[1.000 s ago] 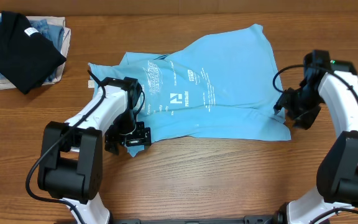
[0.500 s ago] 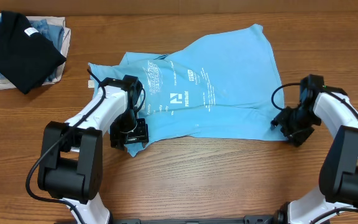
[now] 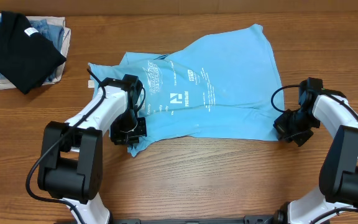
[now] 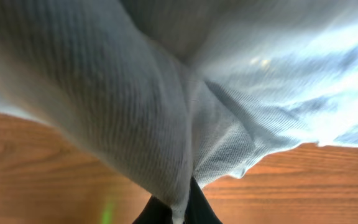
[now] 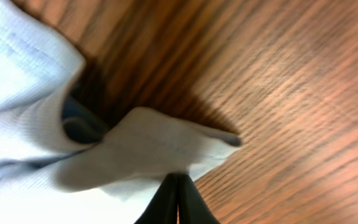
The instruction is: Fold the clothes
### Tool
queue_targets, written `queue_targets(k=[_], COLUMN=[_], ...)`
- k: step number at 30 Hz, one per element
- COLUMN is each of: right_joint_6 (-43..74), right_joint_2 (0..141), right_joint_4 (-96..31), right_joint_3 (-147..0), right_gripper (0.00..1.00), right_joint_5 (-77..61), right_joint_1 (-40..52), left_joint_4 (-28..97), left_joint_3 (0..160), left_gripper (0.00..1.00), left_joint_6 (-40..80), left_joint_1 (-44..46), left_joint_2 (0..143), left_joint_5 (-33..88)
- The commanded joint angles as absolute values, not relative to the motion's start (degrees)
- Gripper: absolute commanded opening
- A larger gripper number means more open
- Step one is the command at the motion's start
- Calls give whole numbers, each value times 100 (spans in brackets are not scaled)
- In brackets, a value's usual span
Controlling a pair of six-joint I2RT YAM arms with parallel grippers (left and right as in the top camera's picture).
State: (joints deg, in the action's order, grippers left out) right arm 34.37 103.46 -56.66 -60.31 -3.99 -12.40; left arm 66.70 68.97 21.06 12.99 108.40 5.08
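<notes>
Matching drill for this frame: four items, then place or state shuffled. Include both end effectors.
1 light sky-blue t-shirt with white lettering
2 black folded shirt
3 left end effector
4 right end effector

A on denim-blue and white folded garments, far left
B shut on t-shirt's near-right corner
C spread out, centre
D shut on t-shirt's near-left corner

Pairs: 1-C, 2-A, 3-D, 4-B

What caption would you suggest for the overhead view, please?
Left gripper and right gripper pinch the blue t-shirt's near corners on a wooden table.

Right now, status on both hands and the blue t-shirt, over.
Left hand shut on t-shirt near-left corner. Right hand shut on near-right corner. It lies spread, not yet folded. Folded pile far left, apart.
</notes>
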Motion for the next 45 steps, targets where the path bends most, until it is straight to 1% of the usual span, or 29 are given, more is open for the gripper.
queue_targets(k=[1, 7, 13, 19, 21, 22, 23, 25, 27, 29, 30, 35, 38, 41, 45], right_joint_6=[3811, 3846, 3791, 3754, 3459, 3133, 2823, 2344, 2222, 2222, 2222, 2366, 2694, 2700, 2700], right_joint_2=[10289, 10289, 10289, 10289, 10289, 10289, 10289, 10289, 10289, 10289, 10289, 10289, 10289, 10289, 10289], right_joint_4=[-5693, -5889, -6281, -6482, -6473, -6449, -6440, -6493, -6547, -6541, -6501, -6195, -6038, -5721, -5441], right_joint_3=[-6005, -6254, -6687, -6801, -6801, -6801, -6799, -6799, -6783, -6744, -6720, -6455, -6226, -5961, -5734], right_gripper=[4, 4, 4, 4, 4, 6, 10, 20, 40, 54, 57, 58, 57, 57, 54], right_joint_5=[69, 141, 141, 104, -239, -541, -840, -1271, -1291, -1273, -1269, -1267, -1140, -1153, -1144], right_joint_1=[-1304, -1863, -2469, -2596, -2593, -2569, -2541, -2462, -2357, -2226, -2165, -1968, -1959, -1959, -1959], left_joint_4=[6888, 7559, 7778, 7784, 7754, 7730, 7701, 7616, 7553, 7507, 7487, 7491, 7507, 7494, 7467], left_joint_3=[6855, 6855, 6855, 6855, 6855, 6855, 6855, 6855, 6855, 6855, 6855, 6855, 6855, 6855, 6855], left_gripper=[4, 4, 4, 4, 4, 4, 4, 4, 4, 4, 4, 4, 4, 4, 4], left_joint_6=[2281, 2364, 2390, 2405, 2405, 2405, 2408, 2405, 2405, 2405, 2405, 2405, 2399, 2399, 2399], left_joint_1=[1269, 1273, 1389, 1575, 1612, 1616, 1616, 1614, 1614, 1614, 1614, 1616, 1616, 1616, 1616], left_joint_2=[10801, 10798, 10792, 10792, 10792, 10792, 10792, 10792, 10792, 10792, 10792, 10792, 10792, 10792, 10792], left_joint_5=[508, 718, 755, 751, 744, 746, 746, 746, 749, 749, 749, 749, 746, 749, 749])
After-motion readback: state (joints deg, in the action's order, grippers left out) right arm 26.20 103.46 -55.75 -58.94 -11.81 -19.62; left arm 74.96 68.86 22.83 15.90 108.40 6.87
